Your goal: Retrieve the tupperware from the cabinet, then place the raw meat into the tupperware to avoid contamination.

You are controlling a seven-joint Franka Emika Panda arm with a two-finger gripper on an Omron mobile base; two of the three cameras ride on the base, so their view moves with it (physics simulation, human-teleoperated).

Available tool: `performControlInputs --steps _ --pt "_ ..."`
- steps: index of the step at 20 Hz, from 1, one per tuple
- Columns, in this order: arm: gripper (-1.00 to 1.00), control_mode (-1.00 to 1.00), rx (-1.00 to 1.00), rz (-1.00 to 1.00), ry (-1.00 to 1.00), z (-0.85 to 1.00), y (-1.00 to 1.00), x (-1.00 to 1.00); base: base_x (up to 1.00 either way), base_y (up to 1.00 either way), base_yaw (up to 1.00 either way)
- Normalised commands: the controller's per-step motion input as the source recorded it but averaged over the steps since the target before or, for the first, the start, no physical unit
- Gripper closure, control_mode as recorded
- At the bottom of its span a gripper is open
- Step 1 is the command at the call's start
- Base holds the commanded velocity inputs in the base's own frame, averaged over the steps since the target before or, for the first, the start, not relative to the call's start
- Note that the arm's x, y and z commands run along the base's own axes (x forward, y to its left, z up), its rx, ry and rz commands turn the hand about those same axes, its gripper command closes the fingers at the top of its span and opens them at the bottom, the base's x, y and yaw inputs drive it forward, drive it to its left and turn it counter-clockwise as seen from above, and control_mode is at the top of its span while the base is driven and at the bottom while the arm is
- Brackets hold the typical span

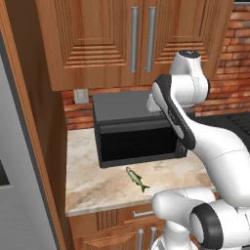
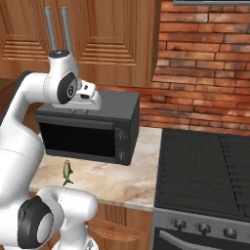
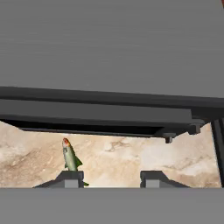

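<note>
The cabinet [image 1: 97,34] hangs above the counter with both paneled doors shut, its silver bar handles side by side; it also appears in the right base view [image 2: 112,39]. The tupperware is out of view. The raw meat, a small greenish-silver fish [image 1: 136,179] [image 2: 67,172] [image 3: 70,158], lies on the marble counter just in front of the microwave. My gripper [image 3: 111,179] [image 2: 82,110] hovers over the microwave's top near its front edge, pointing down. It is open, with nothing between its fingers.
A big black microwave [image 1: 132,129] [image 2: 93,129] fills the back of the counter [image 1: 97,185] under the cabinet. A black stove [image 2: 205,166] adjoins on the right, a brick wall [image 2: 205,63] behind it. A tall wooden panel [image 1: 34,146] bounds the counter's left end.
</note>
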Motion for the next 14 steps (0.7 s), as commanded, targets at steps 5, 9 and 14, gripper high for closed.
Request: performControlInputs --steps 5,9,14 --pt "-1.0 -1.0 0.0 0.0 -0.04 0.01 0.0 -0.08 0.0 0.0 0.0" --pt "-1.0 -1.0 0.0 0.0 -0.13 0.12 0.0 -0.24 0.0 0.0 0.0" --pt "-1.0 -1.0 -0.01 0.01 -0.24 0.18 0.02 -0.31 0.0 0.0 0.0"
